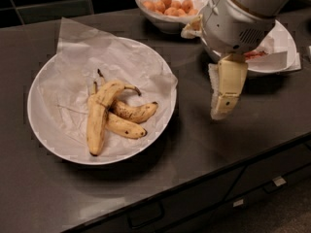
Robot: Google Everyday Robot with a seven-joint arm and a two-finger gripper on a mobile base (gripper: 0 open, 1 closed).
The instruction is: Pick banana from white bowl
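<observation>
A: Position?
B: Gripper point(219, 111) hangs over the bare counter point(204, 149), right of the bowl point(46, 142) and well apart from the fruit. Open or closed: open. Nothing seen in it.
A: Target?
B: Banana point(97, 118) lies in the bowl on paper point(87, 42), left of two shorter bananas point(136, 111). Its upper end crosses them near the stems.
A: Risks?
B: Three, as I judge. The stem ends are crowded, so a grasp up there may catch a neighbour and drag it along. The loose paper may bunch or ride up with the fruit. A descent too near the rim could shove or tip the shallow bowl. The banana's lower half lies free, so that looks safer.
A: Labels, print?
B: None readable. No stickers on the fruit, no marks on the bowl or arm point(233, 23).
</observation>
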